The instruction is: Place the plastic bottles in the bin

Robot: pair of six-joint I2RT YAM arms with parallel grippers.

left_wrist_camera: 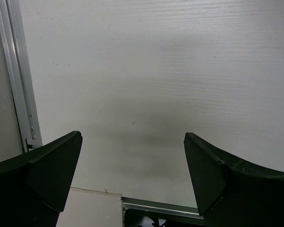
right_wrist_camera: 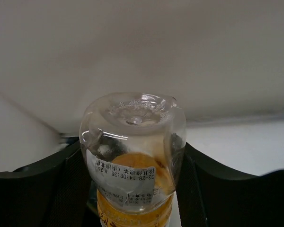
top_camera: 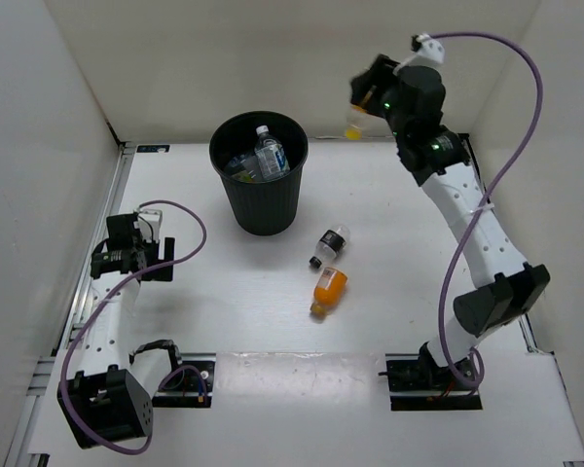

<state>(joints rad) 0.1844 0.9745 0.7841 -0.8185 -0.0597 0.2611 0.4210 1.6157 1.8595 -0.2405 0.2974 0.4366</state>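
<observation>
Water bottle (top_camera: 270,156) in bin (top_camera: 263,212), yellow-capped bottle (right_wrist_camera: 132,142) clamped in right gripper (top_camera: 358,105) — orange bottle (top_camera: 328,290), black-capped bottle (top_camera: 329,246) outstanding; left gripper (left_wrist_camera: 132,165) gapes empty.

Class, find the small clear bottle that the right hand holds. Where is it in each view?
Top external: upper right, the small clear bottle hangs from the right hand by the back wall.
Left wrist: not in it.
Right wrist: bottom centre, base toward the camera.
Shared landmark: the right hand's dark fingers flanking it.
</observation>
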